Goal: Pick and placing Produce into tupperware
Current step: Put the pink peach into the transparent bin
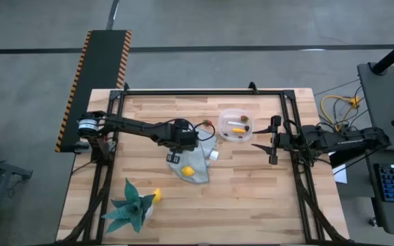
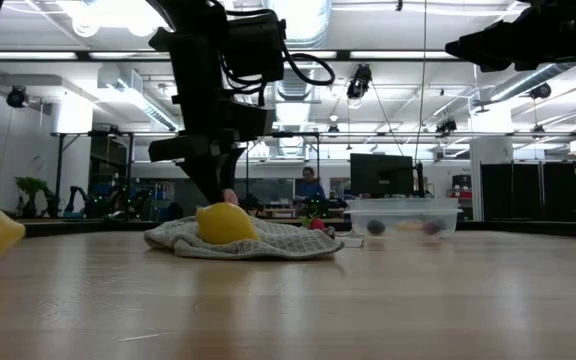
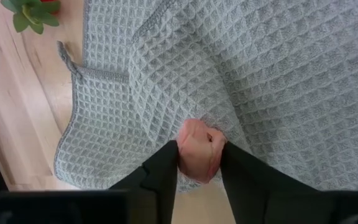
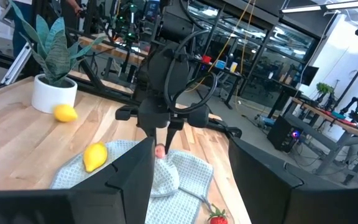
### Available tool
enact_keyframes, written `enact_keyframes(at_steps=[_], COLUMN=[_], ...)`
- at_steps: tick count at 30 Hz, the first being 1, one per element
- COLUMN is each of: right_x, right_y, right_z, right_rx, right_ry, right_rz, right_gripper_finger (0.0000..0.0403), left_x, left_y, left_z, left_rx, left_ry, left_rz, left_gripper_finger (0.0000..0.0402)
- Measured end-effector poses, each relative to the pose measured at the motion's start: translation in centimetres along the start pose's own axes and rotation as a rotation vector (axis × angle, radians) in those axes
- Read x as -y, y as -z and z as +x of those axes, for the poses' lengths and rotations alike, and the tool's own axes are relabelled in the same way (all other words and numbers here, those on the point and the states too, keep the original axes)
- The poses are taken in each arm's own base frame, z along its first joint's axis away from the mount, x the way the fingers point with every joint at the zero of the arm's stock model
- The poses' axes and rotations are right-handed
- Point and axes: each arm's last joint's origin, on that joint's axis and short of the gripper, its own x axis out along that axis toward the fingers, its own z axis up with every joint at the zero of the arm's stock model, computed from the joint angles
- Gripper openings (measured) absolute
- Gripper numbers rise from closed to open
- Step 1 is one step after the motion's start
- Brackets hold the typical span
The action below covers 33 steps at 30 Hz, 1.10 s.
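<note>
My left gripper [image 1: 172, 158] points down over the far-left part of the grey-blue cloth [image 1: 195, 162] and is shut on a small pink piece of produce [image 3: 199, 151]. One lemon [image 1: 188, 171] lies on the cloth, and a second lemon [image 1: 156, 195] lies by the potted plant. The clear tupperware [image 1: 237, 126] stands beyond the cloth with a yellow-orange stick [image 1: 239, 129] and small dark pieces inside. A red strawberry-like piece [image 4: 218, 218] lies at the cloth's edge. My right gripper [image 1: 271, 142] waits open to the right of the tupperware, above the table. My left gripper pinches the pink piece [image 3: 197, 155] between its two fingers [image 3: 164, 169], one on each side of it. The fingers come from above, pointing down. The piece sits right at the cloth's surface [image 4: 160, 149]; whether it rests on the cloth or is just clear, I cannot tell.
A teal spiky plant in a white pot [image 1: 134, 209] stands near the table's near-left corner. A small white cube [image 1: 213, 155] lies by the cloth's right edge. Bare wood lies at the table's near right and far left. Black frame rails run along both sides.
</note>
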Motion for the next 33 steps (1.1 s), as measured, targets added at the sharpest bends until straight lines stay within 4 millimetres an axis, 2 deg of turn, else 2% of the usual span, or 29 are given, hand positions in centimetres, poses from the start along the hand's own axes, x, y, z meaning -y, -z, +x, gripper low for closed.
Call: enact_keyframes(at_steps=[7,33], right_x=[0.0,0.0], right_y=[0.0,0.0], right_z=[0.0,0.0], right_rx=[0.0,-0.001], right_ry=[0.0,0.001], right_rz=[0.0,-0.005], right_gripper_finger=[0.0199,0.0199], left_x=[-0.1,-0.5], left_y=[-0.1,-0.6], left_z=[-0.1,-1.1], left_rx=[0.004,0.03], left_ry=[-0.001,-0.011], left_rz=[-0.002,0.013], left_gripper_finger=[0.0124,0.0125])
